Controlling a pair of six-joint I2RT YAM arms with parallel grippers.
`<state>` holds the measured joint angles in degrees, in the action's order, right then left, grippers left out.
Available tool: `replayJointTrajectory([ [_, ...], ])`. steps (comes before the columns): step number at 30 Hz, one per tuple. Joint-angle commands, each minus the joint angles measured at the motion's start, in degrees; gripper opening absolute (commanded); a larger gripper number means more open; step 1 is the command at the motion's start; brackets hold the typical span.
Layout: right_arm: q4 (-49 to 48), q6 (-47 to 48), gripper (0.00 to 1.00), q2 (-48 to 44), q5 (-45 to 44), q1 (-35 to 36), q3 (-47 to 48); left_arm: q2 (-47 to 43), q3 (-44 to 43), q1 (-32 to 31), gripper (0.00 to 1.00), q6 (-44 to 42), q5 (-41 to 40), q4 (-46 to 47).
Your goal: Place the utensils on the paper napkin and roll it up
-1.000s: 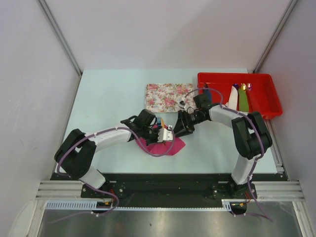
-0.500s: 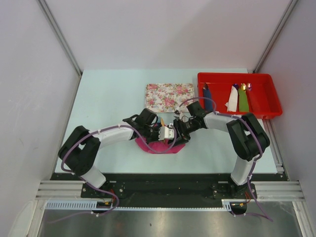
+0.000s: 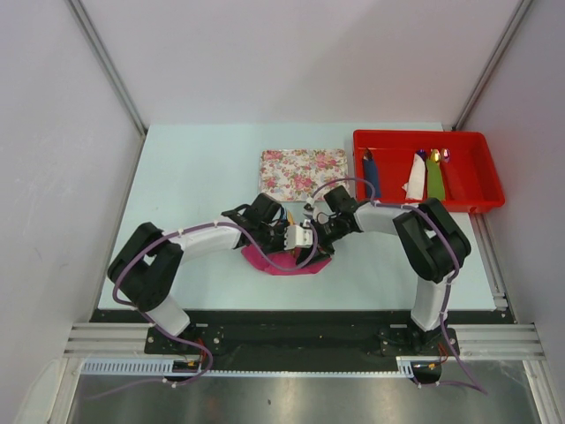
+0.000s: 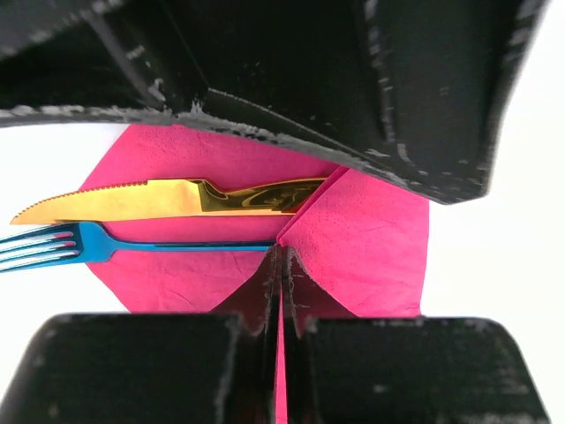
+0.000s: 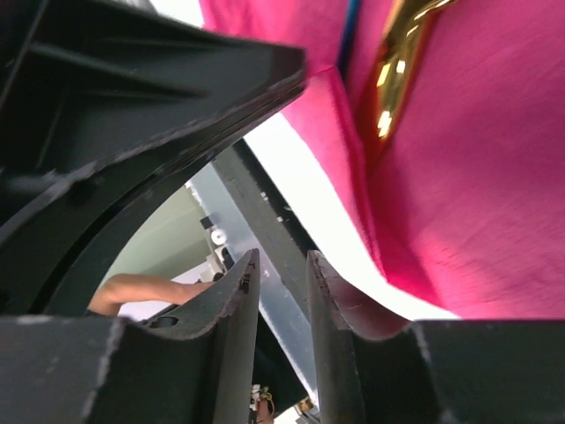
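While one pink napkin (image 4: 353, 238) lies on the table (image 3: 194, 177), one gold knife (image 4: 168, 199) and one blue fork (image 4: 97, 243) rest side by side on it. Their handles are tucked under a folded flap, and the blade tip and tines reach past the napkin's edge. The left gripper (image 4: 281, 261) has its jaws pressed together on a raised fold of the napkin, beside the handles. The right gripper (image 5: 282, 265) sits low at the napkin's edge, its jaws a narrow slit apart with nothing between them. One floral tray (image 3: 303, 172) lies just beyond the napkin. One red bin (image 3: 472, 172), farther right of the napkin, holds three bundles: blue (image 3: 372, 174), white (image 3: 416, 177) and green (image 3: 435, 178).
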<state>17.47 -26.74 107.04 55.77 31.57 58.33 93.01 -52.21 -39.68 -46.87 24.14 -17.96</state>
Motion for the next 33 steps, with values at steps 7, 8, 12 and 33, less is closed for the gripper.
replayJointTrajectory([
  [7,3.09,3.62,0.24,4.4,-6.19,0.68,3.72,-1.51,-2.11,0.92,0.06,3.79,1.34,-1.47],
  [8,3.27,4.24,0.23,4.66,-6.81,0.77,3.9,-1.69,-2.55,1.1,0.06,4.41,1.78,-2.16],
  [12,4.32,5.56,0.24,5.54,-8.66,1.12,5.13,-1.96,-3.61,2.68,0.06,7.32,3.28,-3.49],
  [33,2.65,8.02,0.59,-0.35,-12.26,0.51,6.1,-0.73,-2.99,2.77,0.0,10.05,4.78,-1.38],
])
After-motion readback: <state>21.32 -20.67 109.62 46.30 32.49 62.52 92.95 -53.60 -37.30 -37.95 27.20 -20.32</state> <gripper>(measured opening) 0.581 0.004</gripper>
